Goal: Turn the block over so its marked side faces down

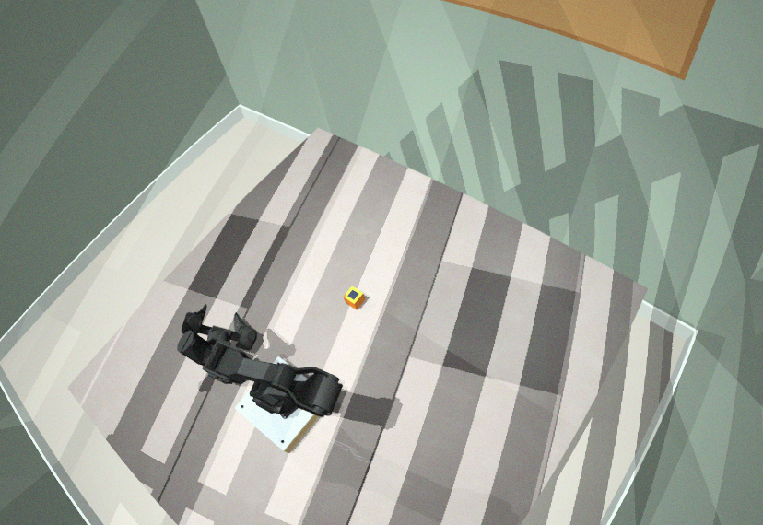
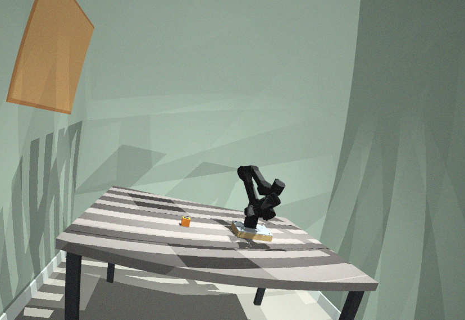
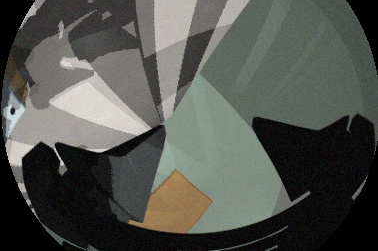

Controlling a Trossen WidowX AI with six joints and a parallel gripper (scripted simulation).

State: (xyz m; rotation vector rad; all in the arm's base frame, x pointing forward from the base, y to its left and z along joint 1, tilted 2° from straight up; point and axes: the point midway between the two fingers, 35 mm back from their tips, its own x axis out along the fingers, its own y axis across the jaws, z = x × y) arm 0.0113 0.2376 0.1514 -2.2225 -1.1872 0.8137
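Observation:
The small block stands on the striped table. Its top face is yellow with a dark square mark, and its visible sides are orange. The marked side faces up. My gripper is open with its fingers wide apart and nothing between them. It is raised above the table, to the left of the block in the top view, well apart from it. The block does not show in the wrist view. In the exterior view the fingers are hard to make out against the dark arm.
The arm stands on a pale blue base plate. An orange-brown panel is on the green wall, beyond the table. Striped shadows cross the table top. The table's edges show in the top and exterior views.

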